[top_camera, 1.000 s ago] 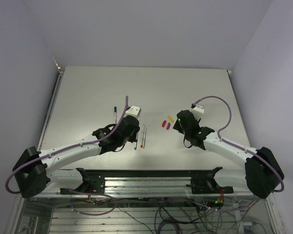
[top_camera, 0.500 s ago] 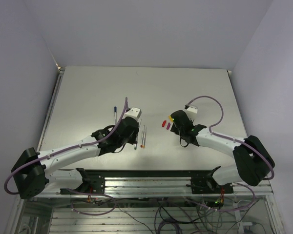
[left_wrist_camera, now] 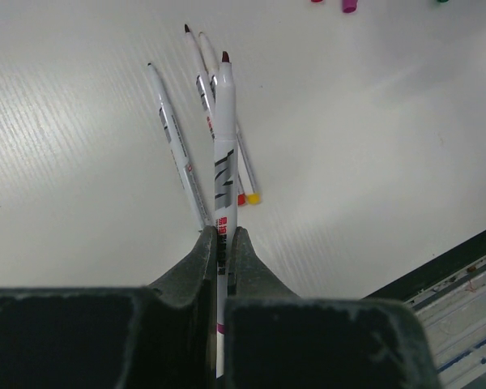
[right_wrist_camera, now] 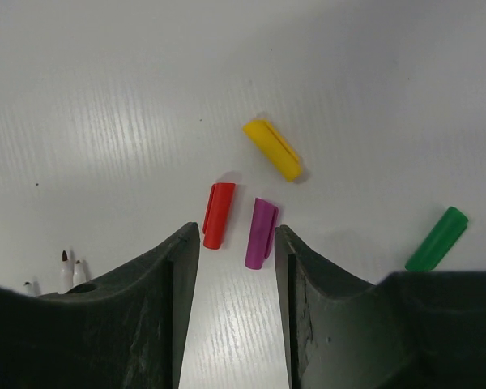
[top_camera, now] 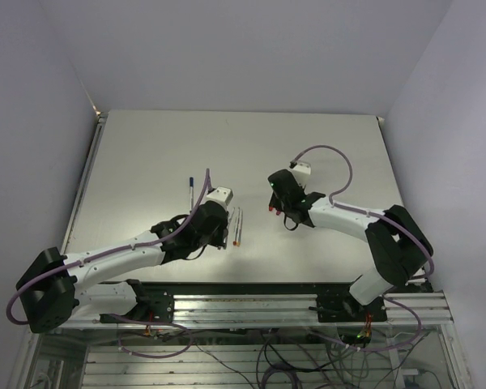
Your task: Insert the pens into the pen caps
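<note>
- The held pen (left_wrist_camera: 224, 154) sticks straight out ahead of the left hand (left_wrist_camera: 222, 243). The hand's fingers are clamped tight on its barrel, and its dark felt tip points away from the hand.
- Three loose pens (left_wrist_camera: 176, 150) lie fanned on the surface (left_wrist_camera: 373, 146) just beyond those fingertips. Two with red and yellow ends lie partly behind the held pen, and the third is just to its left in the wrist view.
- The red cap (right_wrist_camera: 219, 215) and purple cap (right_wrist_camera: 261, 232) lie side by side, not touching, at the mouth of the right hand (right_wrist_camera: 233, 243). This hand's fingers are spread and grip nothing.
- The yellow cap (right_wrist_camera: 273, 149) lies just beyond that pair, at an angle to them.
- The green cap (right_wrist_camera: 436, 238) lies off to the side, past the finger on the right of that wrist view.
</note>
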